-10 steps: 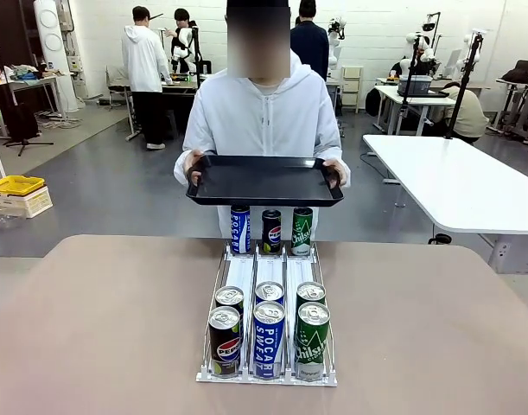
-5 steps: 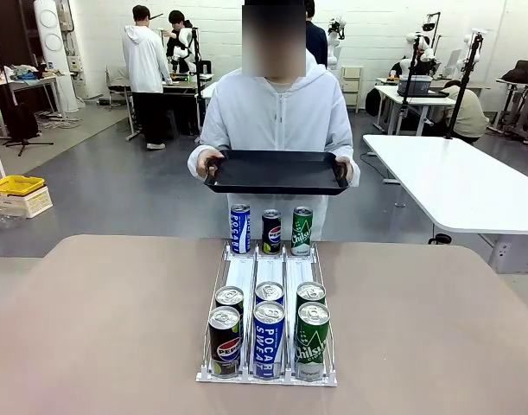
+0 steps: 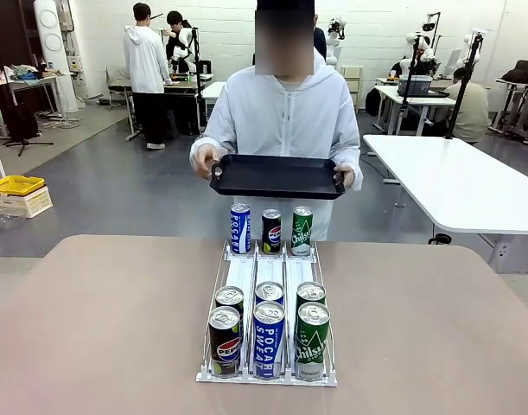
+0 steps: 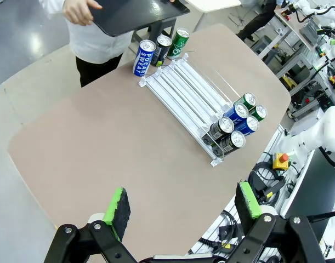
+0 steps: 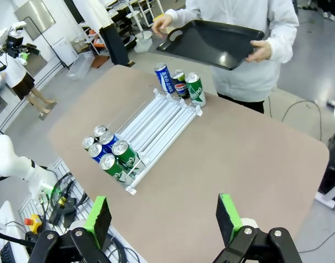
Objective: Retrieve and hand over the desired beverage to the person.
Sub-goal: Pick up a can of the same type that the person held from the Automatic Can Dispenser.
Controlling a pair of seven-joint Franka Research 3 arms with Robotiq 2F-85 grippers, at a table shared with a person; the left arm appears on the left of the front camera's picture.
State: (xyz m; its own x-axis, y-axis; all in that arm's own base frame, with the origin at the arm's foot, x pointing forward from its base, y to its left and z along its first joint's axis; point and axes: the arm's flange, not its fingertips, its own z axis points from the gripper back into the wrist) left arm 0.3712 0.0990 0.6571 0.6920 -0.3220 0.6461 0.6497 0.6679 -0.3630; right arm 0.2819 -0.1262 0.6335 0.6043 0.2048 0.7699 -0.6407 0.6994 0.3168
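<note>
We face the person [image 3: 285, 121] across the tabletop [image 3: 99, 328], while both wrist views look down on it from high.

Person [image 3: 285, 117]: white hooded zip jkt, standing at far table edge, holds black tray [image 3: 276, 175] level, gripped at both ends. Well apart from left gripper [image 4: 182, 204], far ahead, up-left of its jaws.
Cans: 3 upright on table just past rack's far end, i.e. blue Pocari [image 3: 239, 228], dark Pepsi [image 3: 271, 231], green can [image 3: 302, 230]. Near-end six [image 3: 268, 324] upright, 2 per lane; ahead-right of left jaws, ahead-left of right gripper [image 5: 163, 218].
</note>
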